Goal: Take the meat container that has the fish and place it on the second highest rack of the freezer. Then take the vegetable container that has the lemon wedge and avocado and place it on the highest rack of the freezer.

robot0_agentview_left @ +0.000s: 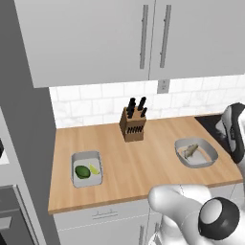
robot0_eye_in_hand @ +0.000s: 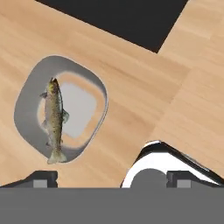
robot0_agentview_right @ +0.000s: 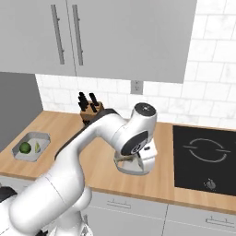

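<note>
The meat container (robot0_eye_in_hand: 98, 87), a grey rounded tray, lies on the wooden counter with the brownish fish (robot0_eye_in_hand: 54, 118) lengthwise in it. My gripper (robot0_eye_in_hand: 111, 178) hovers above the counter, open and empty, with the tray ahead and left of its fingertips (robot0_eye_in_hand: 43, 177). From the left base, the same tray (robot0_agentview_left: 208, 155) and fish (robot0_agentview_left: 191, 150) sit at the counter's right. The vegetable container (robot0_agentview_left: 76, 158) at the counter's left holds the dark green avocado (robot0_agentview_left: 82, 172) and the pale lemon wedge (robot0_agentview_left: 94, 168). From the right base, my hand hides most of the meat container (robot0_agentview_right: 124, 167). The freezer is out of view.
A knife block (robot0_agentview_left: 132, 122) stands at the back middle of the counter. A black cooktop (robot0_agentview_right: 207, 156) lies right of the meat tray. Grey wall cabinets (robot0_agentview_left: 95, 38) hang overhead. A tall grey panel (robot0_agentview_left: 19, 119) bounds the counter's left end.
</note>
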{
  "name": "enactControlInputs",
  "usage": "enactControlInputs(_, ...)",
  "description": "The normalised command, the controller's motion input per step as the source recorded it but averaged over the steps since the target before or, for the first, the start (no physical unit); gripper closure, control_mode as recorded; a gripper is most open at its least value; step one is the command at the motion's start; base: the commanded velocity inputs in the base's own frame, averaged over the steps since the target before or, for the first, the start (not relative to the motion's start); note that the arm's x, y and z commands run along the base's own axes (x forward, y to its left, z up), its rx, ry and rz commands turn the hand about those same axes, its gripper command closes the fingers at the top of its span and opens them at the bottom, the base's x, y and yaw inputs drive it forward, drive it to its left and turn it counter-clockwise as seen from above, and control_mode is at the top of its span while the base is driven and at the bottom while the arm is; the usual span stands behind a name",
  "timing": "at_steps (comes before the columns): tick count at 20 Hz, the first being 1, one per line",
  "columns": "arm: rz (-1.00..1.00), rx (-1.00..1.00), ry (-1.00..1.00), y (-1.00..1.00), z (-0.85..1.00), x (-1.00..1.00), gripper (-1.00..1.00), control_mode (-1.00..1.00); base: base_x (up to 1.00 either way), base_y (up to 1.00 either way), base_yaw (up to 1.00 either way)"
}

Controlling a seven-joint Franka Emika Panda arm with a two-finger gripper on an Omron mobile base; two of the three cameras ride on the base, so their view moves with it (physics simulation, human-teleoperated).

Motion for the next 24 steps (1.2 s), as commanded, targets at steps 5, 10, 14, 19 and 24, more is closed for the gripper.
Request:
enactControlInputs(5, -0.45, 0.12, 0.24, -0.2, -0.7, 0.1, -1.0, -1.0, 0.0, 0.0, 0.0)
enactControlInputs(10, -0.11, 0.21, 0.05, -0.02, -0.46, 0.14, -1.0, -1.0, 0.0, 0.0, 0.0)
enactControlInputs(14, 0.0, 0.27, 0.0, -0.02, -0.34, 0.0, -1.0, -1.0, 0.0, 0.0, 0.0)
enactControlInputs(19, 0.0, 0.12, 0.0, 0.02, -0.27, 0.05, -1.0, -1.0, 0.0, 0.0, 0.0)
enactControlInputs(24, 0.0, 0.06, 0.0, 0.0, -0.14, 0.14, -1.0, -1.0, 0.0, 0.0, 0.0)
